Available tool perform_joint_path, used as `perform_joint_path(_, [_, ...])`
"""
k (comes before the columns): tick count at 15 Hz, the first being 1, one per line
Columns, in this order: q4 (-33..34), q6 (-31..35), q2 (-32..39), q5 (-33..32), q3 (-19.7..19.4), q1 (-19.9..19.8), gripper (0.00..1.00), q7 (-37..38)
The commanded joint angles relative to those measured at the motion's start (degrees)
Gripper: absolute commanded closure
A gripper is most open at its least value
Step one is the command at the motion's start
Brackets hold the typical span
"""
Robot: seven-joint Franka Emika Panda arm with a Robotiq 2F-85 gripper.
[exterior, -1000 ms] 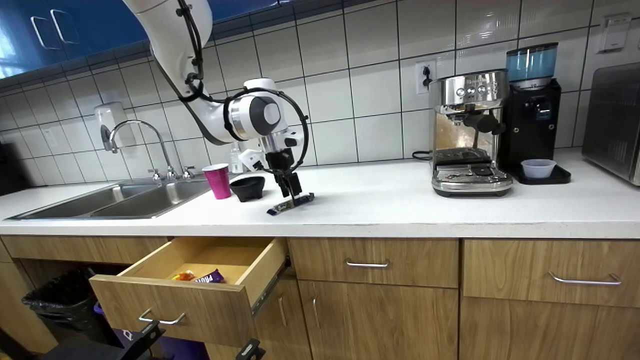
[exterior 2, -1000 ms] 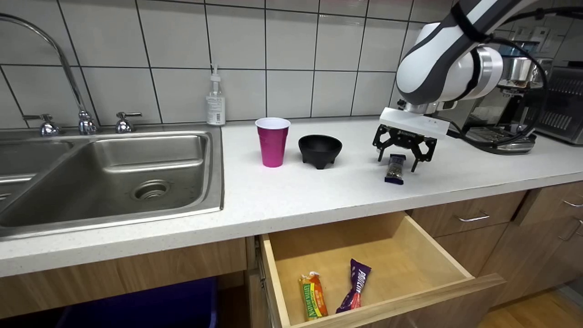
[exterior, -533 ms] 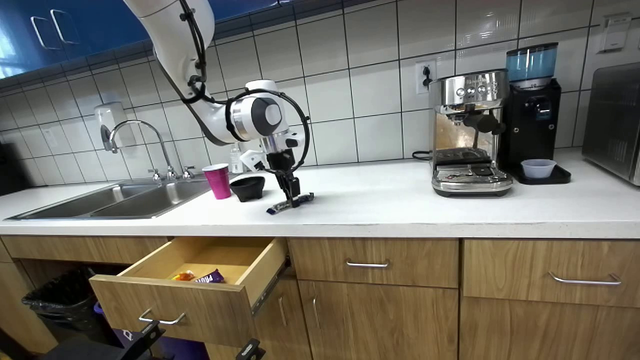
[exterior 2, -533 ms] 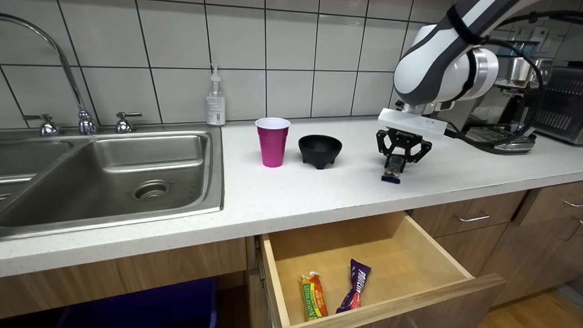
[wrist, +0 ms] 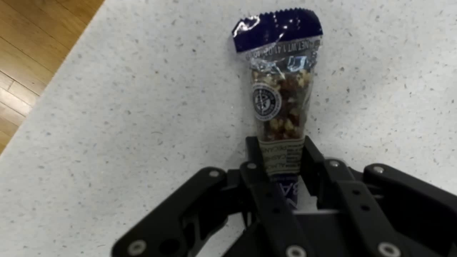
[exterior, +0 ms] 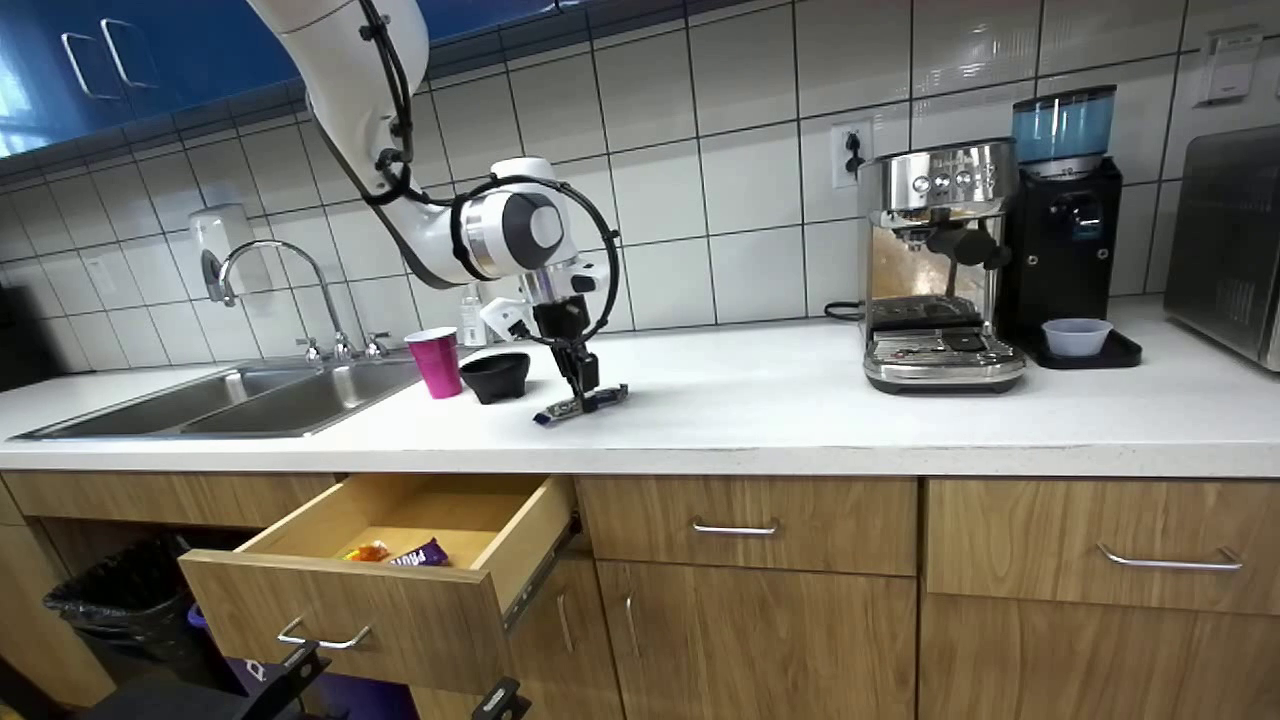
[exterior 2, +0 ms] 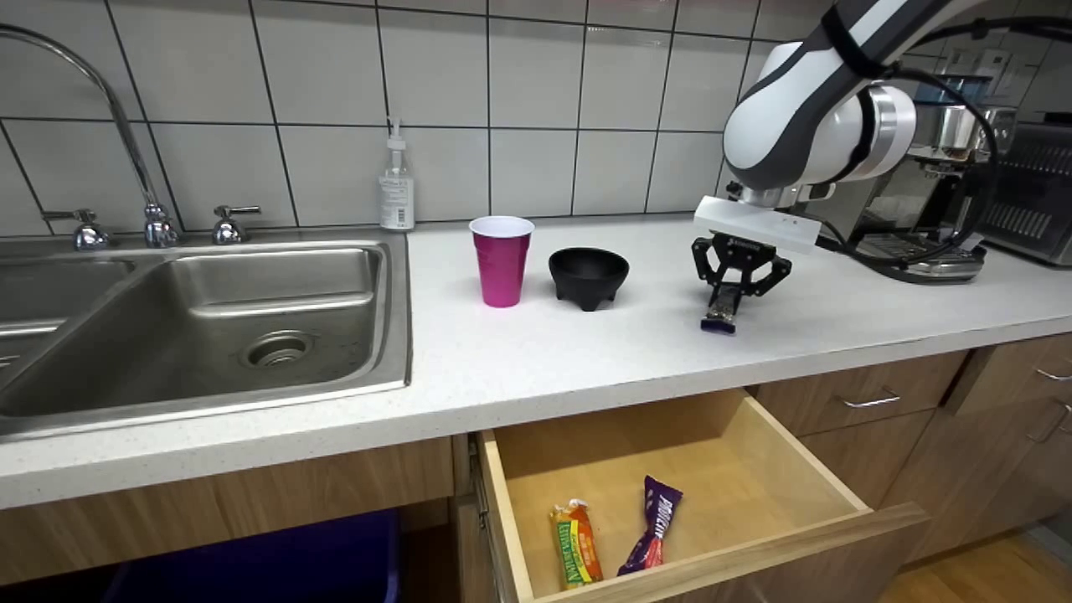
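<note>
Fingers (wrist: 254, 153) have closed, pinching the nut bar (wrist: 284, 103); bowl (exterior 2: 589, 273) and cup (exterior 2: 502, 268) stand nearby.

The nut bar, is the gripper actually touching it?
Touching. The wrist view shows the gripper with its two fingers against opposite sides of the nut bar, no gap showing.

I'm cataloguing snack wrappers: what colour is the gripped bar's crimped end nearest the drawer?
Dark purplish blue; that crimped end shows best in the wrist view.

White tiled wall (exterior: 755, 275), blue cupboards (exterior: 200, 60), wood-grain cabinets (exterior: 760, 650), plank floor (wrist: 35, 50)
</note>
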Motion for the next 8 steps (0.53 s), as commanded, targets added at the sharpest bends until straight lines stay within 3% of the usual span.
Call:
perform_joint_path(1, [-1.61, -0.34, -2.59, 1.32, -0.03, 0.6, 0.92, -1.08])
perform_joint_path(8, [-6.1, 1.08, -6.67, 0.67, 0.14, 2.1, 0.92, -0.93])
